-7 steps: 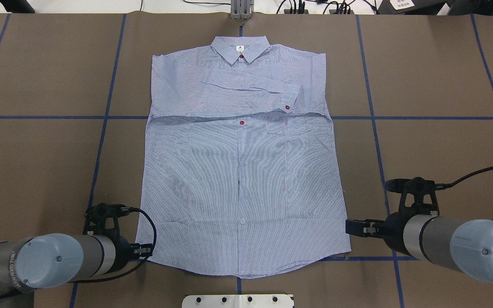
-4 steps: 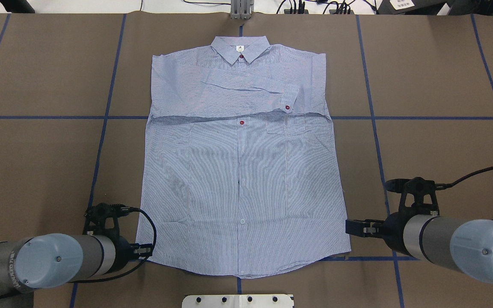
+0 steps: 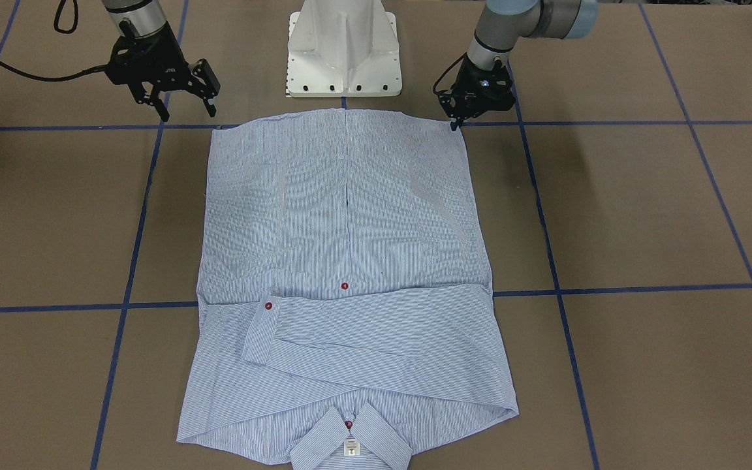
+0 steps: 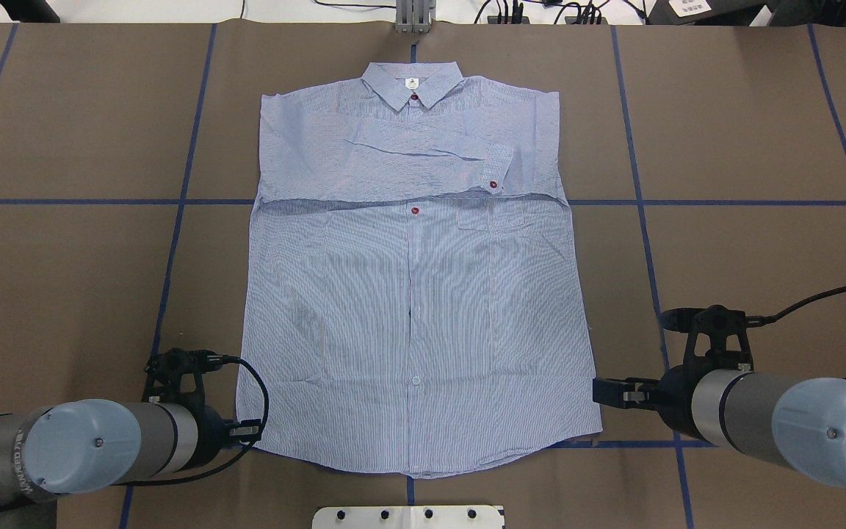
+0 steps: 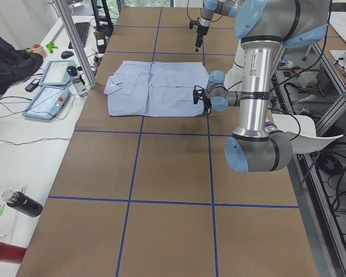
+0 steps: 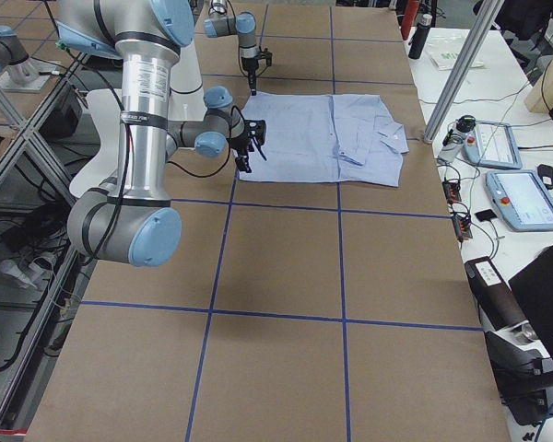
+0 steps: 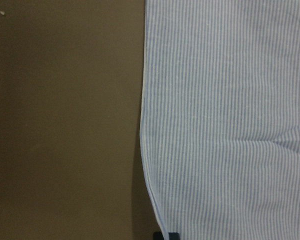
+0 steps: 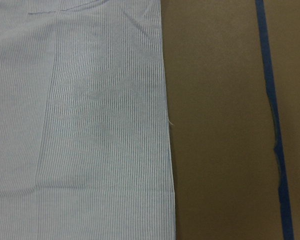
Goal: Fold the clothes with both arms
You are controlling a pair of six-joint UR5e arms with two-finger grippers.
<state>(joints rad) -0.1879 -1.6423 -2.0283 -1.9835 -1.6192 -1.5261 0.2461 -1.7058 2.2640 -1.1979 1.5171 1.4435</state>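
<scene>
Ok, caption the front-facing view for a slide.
Striped shirt lies flat, sleeve folded across chest; left gripper and right gripper near its hem corners.

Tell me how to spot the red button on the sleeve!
Find the striped shirt flat on the brown table. A sleeve is folded across its chest, ending in a cuff. The cuff button sits off-centre, while the other two red buttons line up down the shirt's middle.

Silver-grey tubular arms (image 4: 731, 408) carry light blue joint caps (image 4: 827, 433), black cables (image 4: 819, 294), black fingers (image 4: 610, 388); white pedestal (image 3: 343, 46).
</scene>
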